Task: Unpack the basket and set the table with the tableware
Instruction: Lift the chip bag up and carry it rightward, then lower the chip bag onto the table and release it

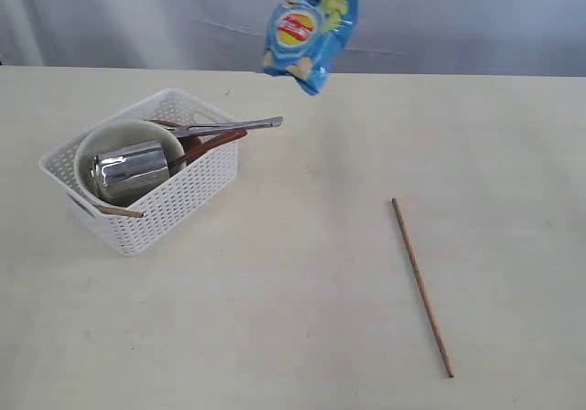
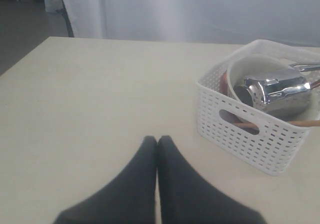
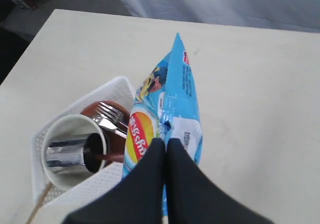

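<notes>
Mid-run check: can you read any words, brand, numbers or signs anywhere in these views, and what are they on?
Nothing is clear enough to quote.
Blue chip bag held in the right claw: red and yellow logo, lettering blurred.
Same bag, white panel and red patch: print too small to read.
Basket, steel cup, bowl: no markings visible.

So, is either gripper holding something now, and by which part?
The right gripper pinches the shiny blue plastic chip bag by its upper edge; the left gripper is shut, holding nothing.
</notes>
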